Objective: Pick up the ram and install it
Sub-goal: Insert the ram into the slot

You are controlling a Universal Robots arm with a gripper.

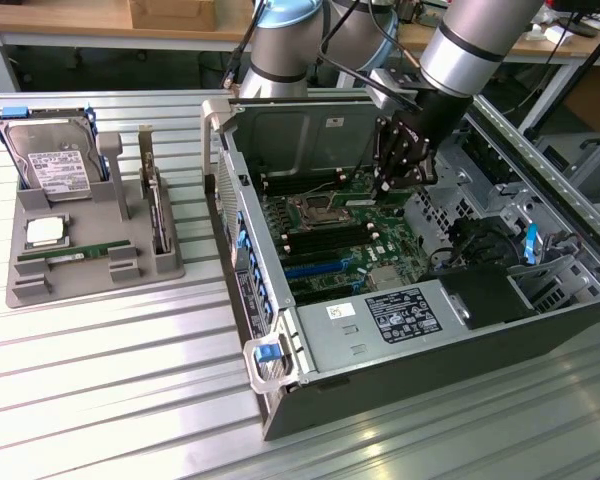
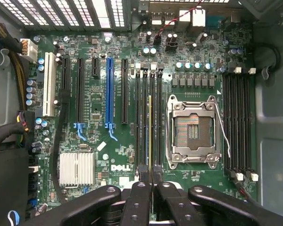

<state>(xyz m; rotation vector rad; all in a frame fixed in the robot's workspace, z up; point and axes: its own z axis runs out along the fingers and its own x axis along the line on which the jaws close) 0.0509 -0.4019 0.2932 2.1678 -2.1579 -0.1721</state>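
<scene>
The ram (image 2: pixel 149 132) shows edge-on as a thin greenish strip running out from between my fingertips. My gripper (image 2: pixel 150 175) is shut on the ram and holds it over the black memory slots (image 2: pixel 142 117) beside the empty processor socket (image 2: pixel 193 127). I cannot tell whether the strip touches a slot. In the exterior view my gripper (image 1: pixel 388 183) reaches down into the open computer case (image 1: pixel 280 130), just above the green motherboard (image 1: pixel 340 235), with the ram (image 1: pixel 408 186) a short green strip at its fingertips.
A grey tray (image 1: pixel 90 275) at the exterior view's left carries a hard drive (image 1: pixel 50 165), a silver processor chip (image 1: pixel 45 232), another green memory strip (image 1: pixel 75 256) and a bracketed card (image 1: pixel 155 205). Cables (image 1: pixel 460 245) and a power supply (image 1: pixel 400 320) crowd the case.
</scene>
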